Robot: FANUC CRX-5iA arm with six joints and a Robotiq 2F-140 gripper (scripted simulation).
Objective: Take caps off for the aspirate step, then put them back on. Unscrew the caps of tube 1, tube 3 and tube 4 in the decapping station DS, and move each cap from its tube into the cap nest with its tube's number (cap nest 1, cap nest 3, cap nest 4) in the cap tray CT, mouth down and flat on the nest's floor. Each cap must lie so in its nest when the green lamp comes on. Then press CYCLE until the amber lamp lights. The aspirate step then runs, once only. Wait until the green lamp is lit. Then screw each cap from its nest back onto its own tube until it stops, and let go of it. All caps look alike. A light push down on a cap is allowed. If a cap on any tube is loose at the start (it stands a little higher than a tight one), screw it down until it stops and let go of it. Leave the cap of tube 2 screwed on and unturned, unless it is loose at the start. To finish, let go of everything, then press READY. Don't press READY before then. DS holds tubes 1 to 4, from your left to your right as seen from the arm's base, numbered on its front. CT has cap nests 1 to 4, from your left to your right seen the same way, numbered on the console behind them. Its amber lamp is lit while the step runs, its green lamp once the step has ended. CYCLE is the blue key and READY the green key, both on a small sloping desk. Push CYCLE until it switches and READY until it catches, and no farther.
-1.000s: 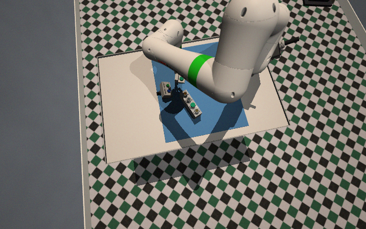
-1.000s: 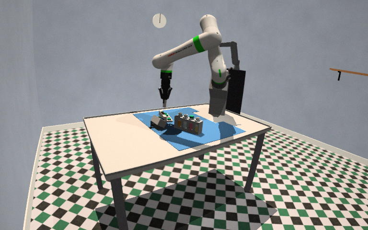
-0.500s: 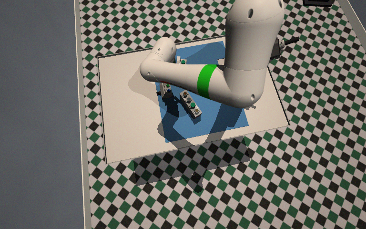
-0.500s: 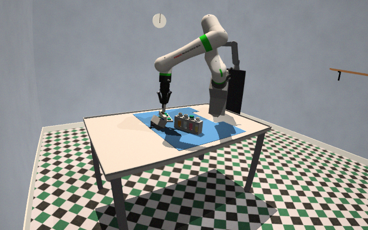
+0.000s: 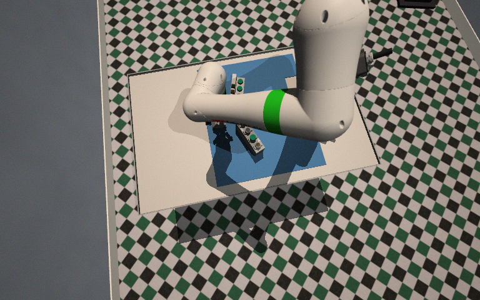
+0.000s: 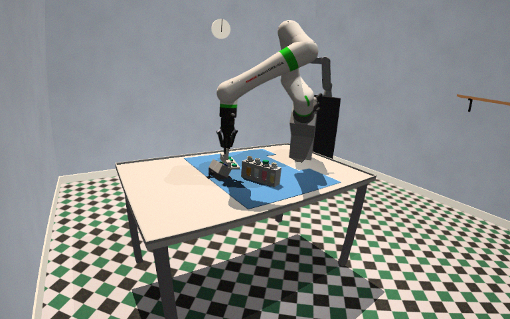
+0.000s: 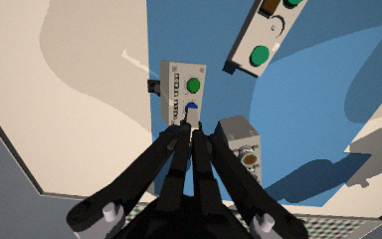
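My gripper (image 7: pixel 192 116) is shut and empty and points straight down. Its tips are at the blue CYCLE key (image 7: pixel 190 108) on the small sloping desk (image 7: pixel 182 93) and cover part of the key. I cannot tell whether they touch it. The green READY key (image 7: pixel 193 85) lies just beyond. In the exterior view the gripper (image 6: pixel 225 151) stands right over the desk (image 6: pixel 219 168). The cap tray (image 7: pixel 263 36) holds a green cap (image 7: pixel 259 55) beside an empty nest (image 7: pixel 277 24). The decapping station (image 6: pixel 261 172) carries one green cap (image 6: pixel 265 162); an open tube (image 7: pixel 249 158) shows in the wrist view.
All units stand on a blue mat (image 6: pixel 263 180) on a beige table. In the top view the arm hides the gripper and the desk; the cap tray (image 5: pixel 237 84) and the decapping station (image 5: pixel 250 138) show beside it. The arm's base (image 6: pixel 302 141) stands at the table's back.
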